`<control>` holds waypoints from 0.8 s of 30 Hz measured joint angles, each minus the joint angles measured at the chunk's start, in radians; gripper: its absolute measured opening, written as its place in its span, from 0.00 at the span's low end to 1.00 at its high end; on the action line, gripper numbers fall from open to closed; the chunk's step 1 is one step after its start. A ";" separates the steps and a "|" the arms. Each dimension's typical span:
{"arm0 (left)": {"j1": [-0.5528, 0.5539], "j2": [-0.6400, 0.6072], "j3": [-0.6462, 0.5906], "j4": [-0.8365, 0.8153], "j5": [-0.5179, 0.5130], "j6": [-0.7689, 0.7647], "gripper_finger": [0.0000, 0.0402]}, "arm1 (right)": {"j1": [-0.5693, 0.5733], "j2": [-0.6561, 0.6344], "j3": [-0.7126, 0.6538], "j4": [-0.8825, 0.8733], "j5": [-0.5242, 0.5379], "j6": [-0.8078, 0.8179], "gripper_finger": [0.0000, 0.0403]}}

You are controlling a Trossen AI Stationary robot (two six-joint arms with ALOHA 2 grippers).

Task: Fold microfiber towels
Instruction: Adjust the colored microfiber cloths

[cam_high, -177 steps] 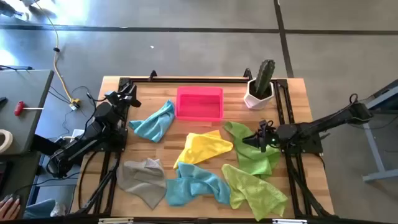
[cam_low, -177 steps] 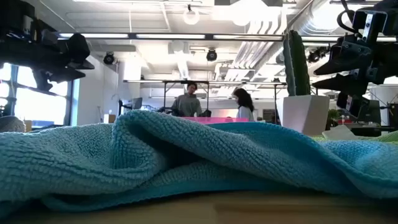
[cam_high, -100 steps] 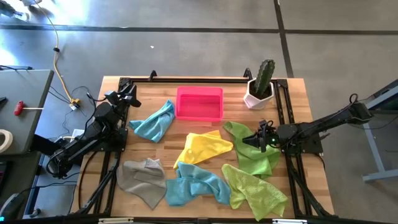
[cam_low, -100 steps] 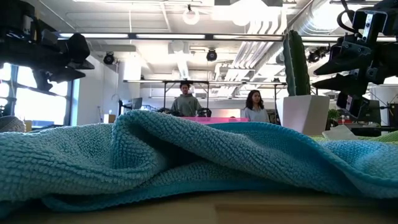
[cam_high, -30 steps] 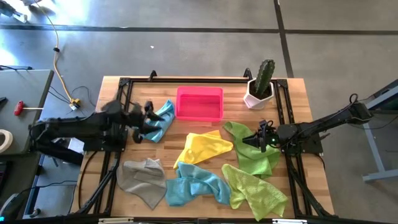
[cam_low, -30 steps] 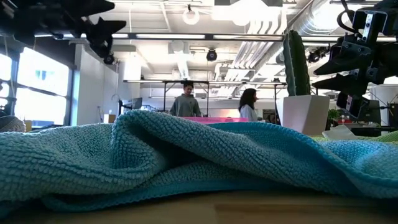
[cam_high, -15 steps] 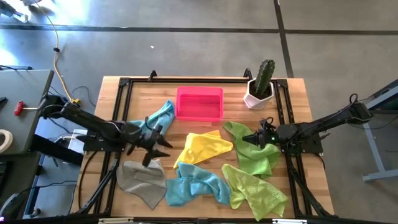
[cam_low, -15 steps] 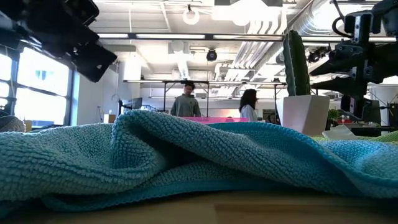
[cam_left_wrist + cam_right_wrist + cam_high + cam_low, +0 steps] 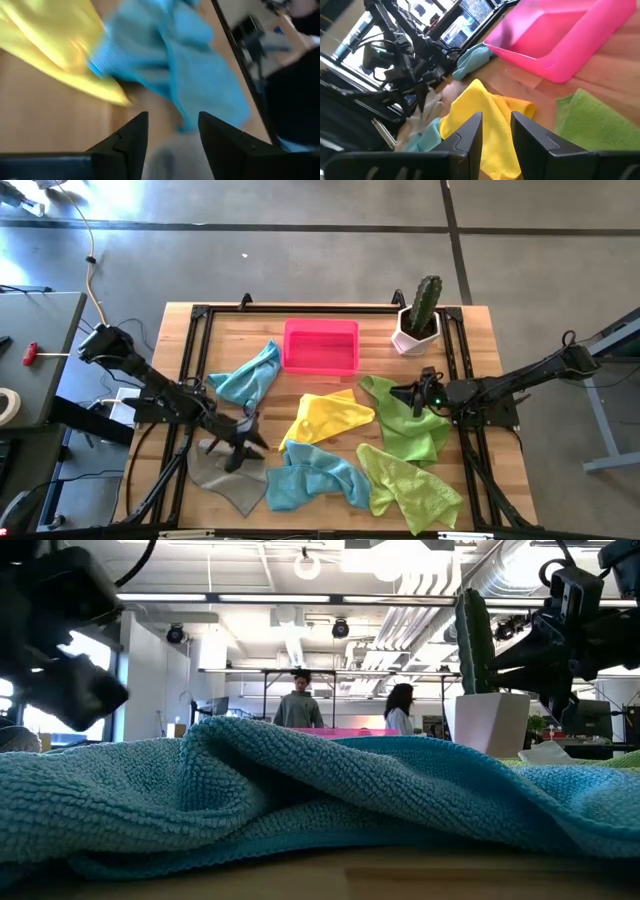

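Note:
Several microfiber towels lie crumpled on the wooden table: a teal one (image 9: 250,375) at the far left, a yellow one (image 9: 325,418) in the middle, two lime green ones (image 9: 405,425) (image 9: 410,485) on the right, a teal one (image 9: 310,478) near the front that fills the low view (image 9: 300,800), and a grey one (image 9: 225,470) at the near left. My left gripper (image 9: 245,445) is open over the grey towel's far edge (image 9: 175,155). My right gripper (image 9: 398,393) is open over the upper green towel, pointing at the yellow towel (image 9: 480,110).
A rigid pink tray (image 9: 320,328) stands at the far middle and also shows in the right wrist view (image 9: 560,35). A potted cactus (image 9: 418,320) stands at the far right. Black rails (image 9: 190,360) run along the table's sides. People stand far off in the room (image 9: 300,705).
My left arm has swung out from the table's left side, past the far-left teal towel, toward the near edge, and its open gripper now stands over the grey towel. My right gripper has shifted slightly toward the table's far edge. The towels have stayed where they were.

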 joint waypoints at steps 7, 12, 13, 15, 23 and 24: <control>-0.151 0.066 0.080 -0.259 -0.015 -0.003 0.29 | 0.000 0.000 0.000 0.000 0.000 -0.034 0.23; -0.209 0.130 0.147 -0.489 -0.081 -0.047 0.19 | 0.000 0.000 0.000 0.000 0.000 -0.026 0.23; -0.216 0.139 0.159 -0.520 -0.080 -0.061 0.17 | 0.000 0.000 0.000 0.000 0.000 -0.026 0.23; -0.228 0.148 0.180 -0.570 -0.073 -0.083 0.14 | 0.000 0.000 0.000 0.001 0.000 -0.026 0.23; -0.304 0.104 0.200 -0.659 0.116 -0.301 0.06 | 0.000 0.000 0.000 -0.007 0.000 -0.022 0.23; -0.315 0.103 0.204 -0.675 0.138 -0.331 0.05 | 0.000 0.000 0.000 -0.008 0.000 -0.022 0.23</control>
